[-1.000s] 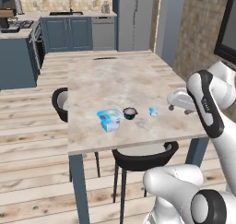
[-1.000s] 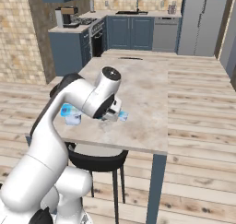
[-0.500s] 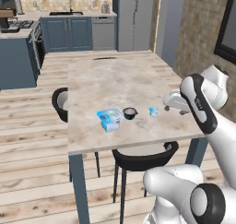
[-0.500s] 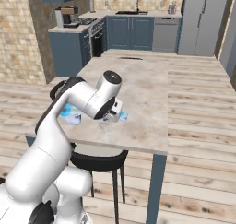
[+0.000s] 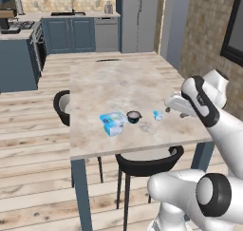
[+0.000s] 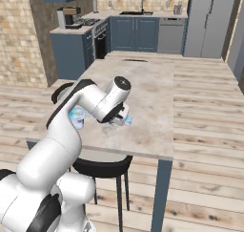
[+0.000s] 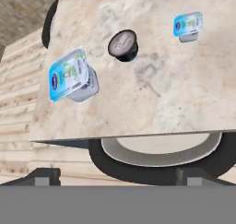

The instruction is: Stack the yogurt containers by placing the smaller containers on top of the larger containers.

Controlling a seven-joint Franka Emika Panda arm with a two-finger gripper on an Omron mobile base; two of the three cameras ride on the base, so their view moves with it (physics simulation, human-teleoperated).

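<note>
I had gripper (image 5: 170, 103) spread wide, gripping nothing, hovering just right of tiny cup (image 5: 158, 114). All three sat apart in row on table (image 5: 109, 82) near front edge: big tub (image 5: 113, 122), dark cup (image 5: 134, 117) between. My worry: cup tiny and light, fingers could nudge it or tip it off edge.

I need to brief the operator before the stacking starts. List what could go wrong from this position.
1. The tiny light-blue cup sits close to the end effector; a careless approach could knock it aside.
2. The rectangular tub lies near the table's front edge, so a nudge might push it off.
3. The black cup stands close beside the tub; open jaws reaching for one may bump the other.
</note>
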